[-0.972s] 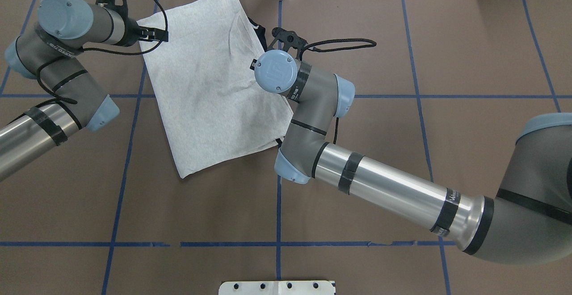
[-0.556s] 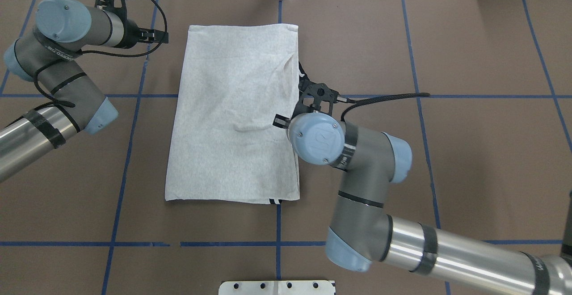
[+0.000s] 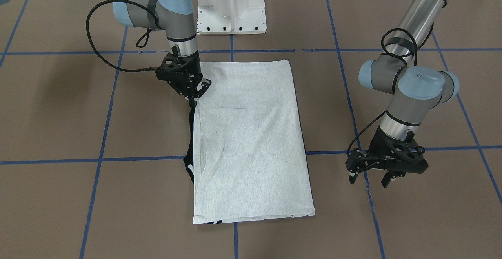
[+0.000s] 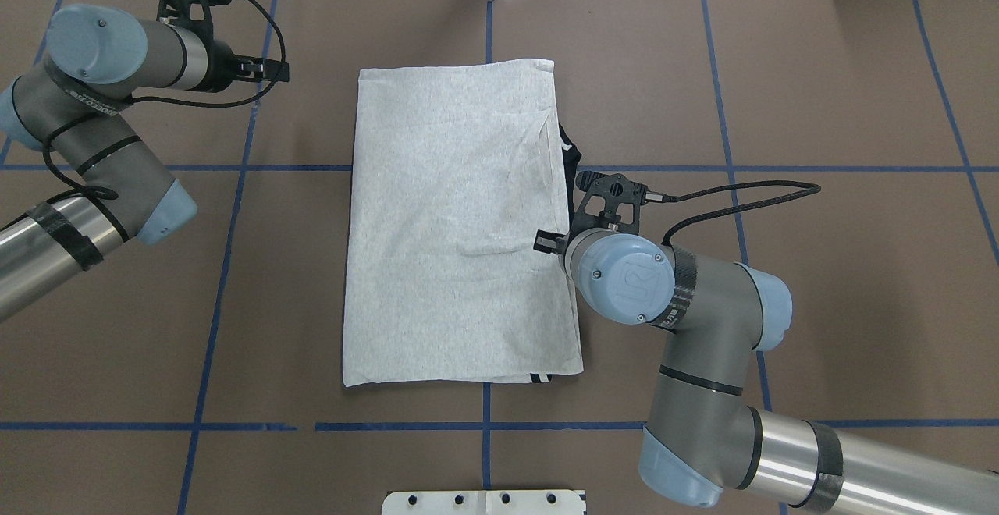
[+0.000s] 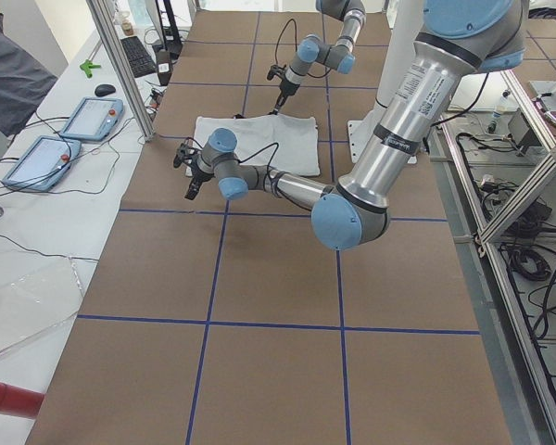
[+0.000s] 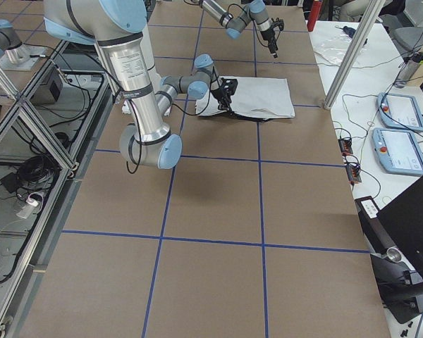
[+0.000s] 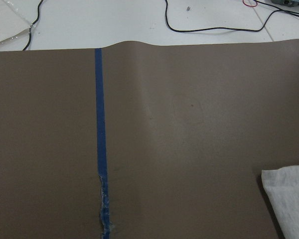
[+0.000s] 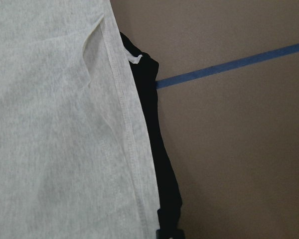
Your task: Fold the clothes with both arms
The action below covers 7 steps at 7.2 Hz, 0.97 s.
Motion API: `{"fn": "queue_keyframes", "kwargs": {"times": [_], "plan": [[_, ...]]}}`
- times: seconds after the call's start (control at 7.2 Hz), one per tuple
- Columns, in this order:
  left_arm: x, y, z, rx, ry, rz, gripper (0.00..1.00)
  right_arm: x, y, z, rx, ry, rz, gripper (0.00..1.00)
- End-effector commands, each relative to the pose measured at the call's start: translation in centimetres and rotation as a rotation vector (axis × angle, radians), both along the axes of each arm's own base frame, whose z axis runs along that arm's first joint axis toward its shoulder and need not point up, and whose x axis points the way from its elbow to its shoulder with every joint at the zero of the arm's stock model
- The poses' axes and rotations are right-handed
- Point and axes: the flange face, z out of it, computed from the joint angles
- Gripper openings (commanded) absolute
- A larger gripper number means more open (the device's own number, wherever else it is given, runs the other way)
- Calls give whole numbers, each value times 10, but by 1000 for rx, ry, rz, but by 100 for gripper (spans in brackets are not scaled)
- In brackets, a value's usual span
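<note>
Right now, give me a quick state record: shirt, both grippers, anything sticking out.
shirt: T-shirt folded to a grey rectangle, flat on the table
sticking out: black collar along the edge on the robot's right
right gripper: fingertips together at that edge, seemingly pinching it
left gripper: open, apart from the shirt, over the table

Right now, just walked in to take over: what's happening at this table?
Two robot arms are folding a grey T-shirt, which lies folded into a long rectangle on the brown table. The right gripper is pinched shut on its long edge. The left gripper hangs open beside it, touching nothing.
</note>
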Motion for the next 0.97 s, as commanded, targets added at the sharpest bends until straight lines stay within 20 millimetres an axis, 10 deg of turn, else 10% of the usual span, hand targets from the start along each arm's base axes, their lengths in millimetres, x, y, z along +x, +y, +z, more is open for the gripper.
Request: {"fn": "queue_keyframes", "kwargs": {"times": [0.0, 0.28, 0.56, 0.83], "plan": [[0, 1, 1, -1, 1, 0, 100, 7, -10, -2, 27, 15, 1, 99], [1, 1, 2, -4, -1, 2, 100, 18, -44, -31, 62, -1, 22, 100], [5, 3, 2, -11, 7, 2, 100, -17, -98, -64, 43, 6, 59, 94], [5, 3, 2, -11, 7, 2, 100, -35, -137, -40, 49, -40, 70, 77]]}}
